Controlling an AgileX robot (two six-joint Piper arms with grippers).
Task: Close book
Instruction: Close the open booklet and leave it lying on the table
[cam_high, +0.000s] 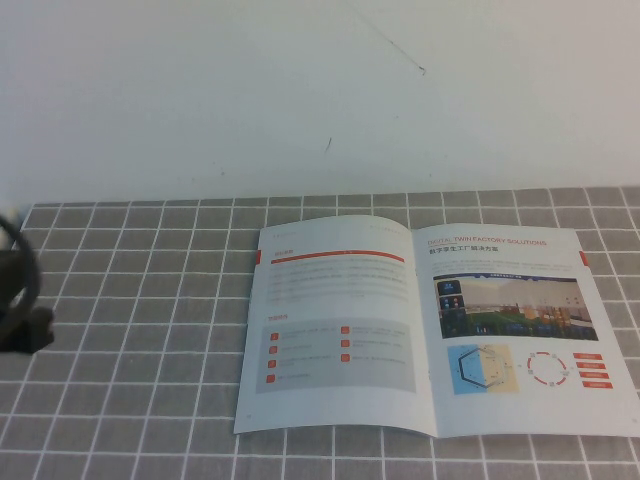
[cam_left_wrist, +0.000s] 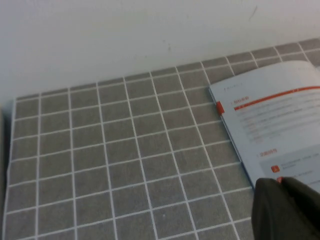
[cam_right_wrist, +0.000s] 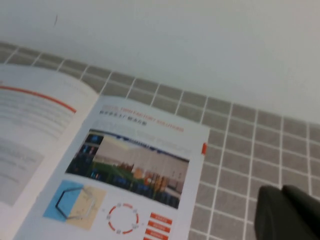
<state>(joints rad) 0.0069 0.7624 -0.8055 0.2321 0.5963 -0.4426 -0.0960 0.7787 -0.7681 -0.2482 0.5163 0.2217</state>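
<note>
High view: book (cam_high: 420, 325) open, desk's (cam_high: 130, 400) right side.
Left end effector (cam_left_wrist: 286, 210): desk's left edge, state unclear.
Right end effector (cam_right_wrist: 289, 214): beyond book's right edge, state unclear.

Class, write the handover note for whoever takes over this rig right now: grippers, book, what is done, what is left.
Left gripper: by the table's left edge, away from the book.
Right gripper: off the book's right side, outside the high view.
The book lies open on the checked cloth, both pages facing up, untouched.
Done: nothing yet.
Left: lift one page and fold it over the other, probably from an outer edge.
</note>
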